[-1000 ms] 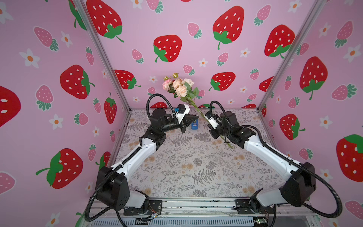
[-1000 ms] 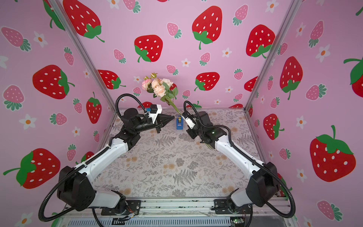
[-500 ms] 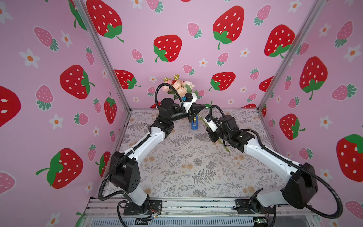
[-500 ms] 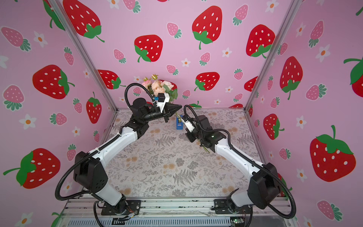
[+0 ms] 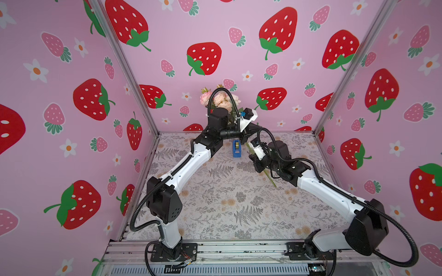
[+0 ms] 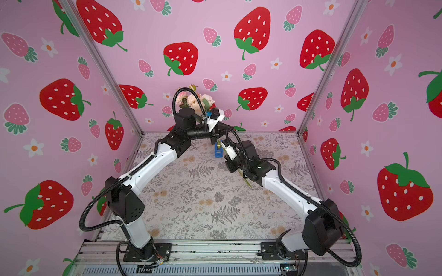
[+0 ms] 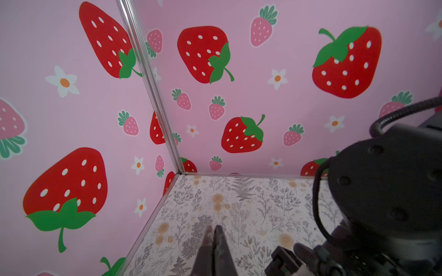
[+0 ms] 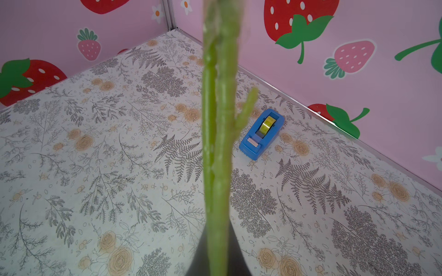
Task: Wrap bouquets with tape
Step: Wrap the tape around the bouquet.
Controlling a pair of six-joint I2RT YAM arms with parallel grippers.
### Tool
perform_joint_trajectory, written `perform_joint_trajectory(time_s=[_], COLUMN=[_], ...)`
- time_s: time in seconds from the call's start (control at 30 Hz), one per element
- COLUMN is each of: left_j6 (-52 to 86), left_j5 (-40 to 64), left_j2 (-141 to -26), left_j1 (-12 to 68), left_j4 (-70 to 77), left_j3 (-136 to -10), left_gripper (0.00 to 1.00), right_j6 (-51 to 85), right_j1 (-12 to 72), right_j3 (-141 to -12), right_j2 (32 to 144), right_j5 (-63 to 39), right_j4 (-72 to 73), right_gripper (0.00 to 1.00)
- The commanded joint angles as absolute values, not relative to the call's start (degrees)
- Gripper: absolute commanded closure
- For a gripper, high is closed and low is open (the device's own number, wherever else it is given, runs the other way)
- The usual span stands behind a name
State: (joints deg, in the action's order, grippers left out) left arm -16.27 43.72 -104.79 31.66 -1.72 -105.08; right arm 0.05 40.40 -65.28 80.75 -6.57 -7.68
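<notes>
Left wrist view: left end effector (image 7: 213,230), narrowly apart, had moved rearward; right end effector (image 8: 215,241) stayed clamped on bouquet (image 8: 216,143).

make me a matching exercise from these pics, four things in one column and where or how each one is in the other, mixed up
Column A
1. bouquet
2. tape
3. right gripper
4. left gripper

Column B
a. stands on the table covering, near the back wall
b. shut on the green stems
c. held off the table, blossoms high in front of the back wall
d. nothing between its fingertips

Pairs: 1-c, 2-a, 3-b, 4-d
</notes>
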Motion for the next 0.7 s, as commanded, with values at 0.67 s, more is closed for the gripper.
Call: perform_joint_trajectory(time_s=[0.67], left_j6=[25.86], left_j5=[22.2], left_j2=[-112.52], left_j1=[27.1], left_j4=[-22.4], left_j3=[-138.47], left_gripper=[0.09], right_j6=[12.57], right_j1=[40.96], right_j3=[-64.4], right_j2=[88.6], right_j5=[-9.49], right_j4=[2.37], right_gripper=[1.0])
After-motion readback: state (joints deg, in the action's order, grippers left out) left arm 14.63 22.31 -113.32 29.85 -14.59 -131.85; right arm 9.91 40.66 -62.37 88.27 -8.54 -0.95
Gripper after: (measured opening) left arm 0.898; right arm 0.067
